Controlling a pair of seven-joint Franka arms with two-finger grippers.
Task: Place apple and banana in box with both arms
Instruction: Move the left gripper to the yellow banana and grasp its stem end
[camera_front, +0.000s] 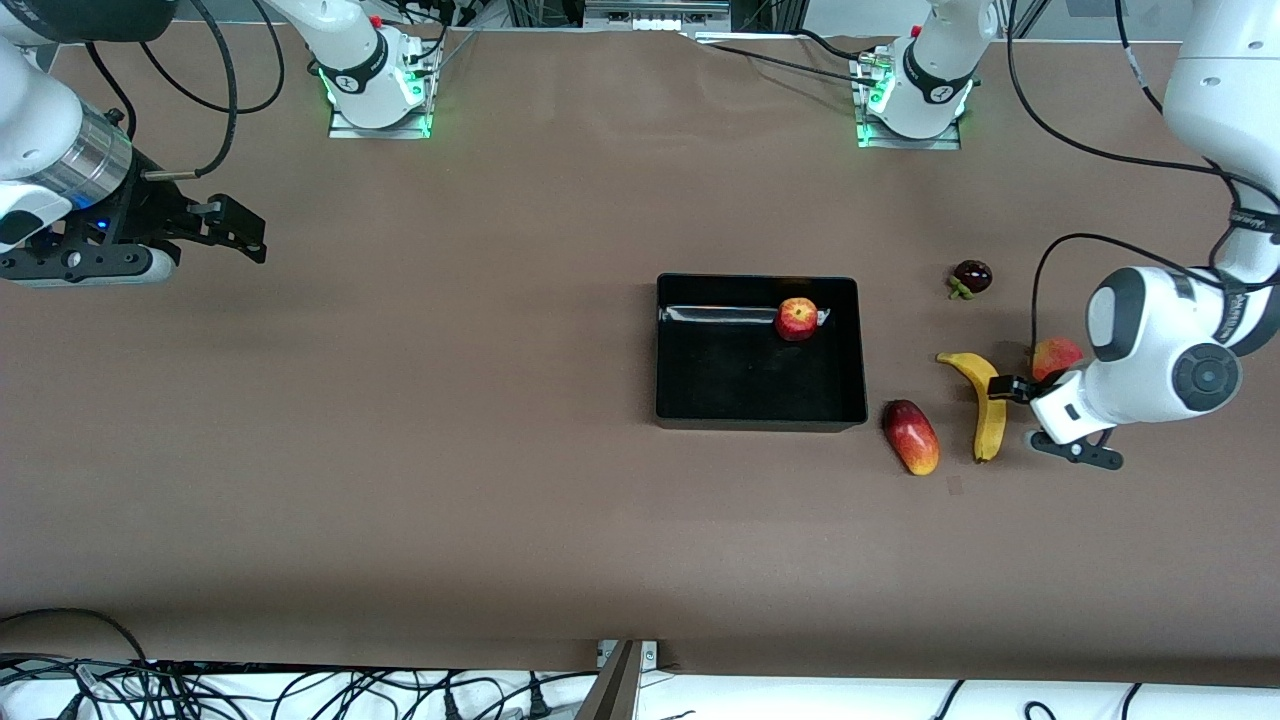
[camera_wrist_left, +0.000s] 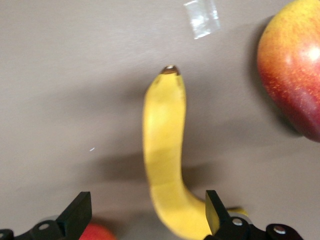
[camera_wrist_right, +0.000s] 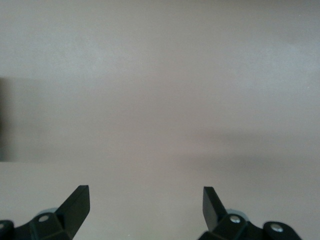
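While the small round red apple (camera_front: 796, 318) with yellowish patches lies inside the black rectangular open-top plastic box (camera_front: 758, 412), close to the wall farthest from the front camera, the long curved yellow banana (camera_front: 984, 400) lies on the brown table (camera_front: 480, 430) outside the box, toward the left arm's end. Three other fruits surround the banana: an elongated red-yellow fruit (camera_front: 911, 437) lies between it and the box, a red-orange round fruit (camera_front: 1054, 356) sits just beside it toward the left arm's end and is partly covered by the arm, and a small dark purple fruit (camera_front: 971, 277) with a green stem lies farther from the front camera. In the left wrist view a scrap of clear tape (camera_wrist_left: 201, 18) is stuck to the table past the banana's dark tip. The left arm reaches down low at the banana, its wrist bent toward the box; the left gripper (camera_front: 1005, 388) is spread wide, with one black finger at each side of the banana's curved middle, not closed on it. The right arm waits raised over bare table at its own end; the right gripper (camera_front: 235, 228) is also spread wide and holds nothing.
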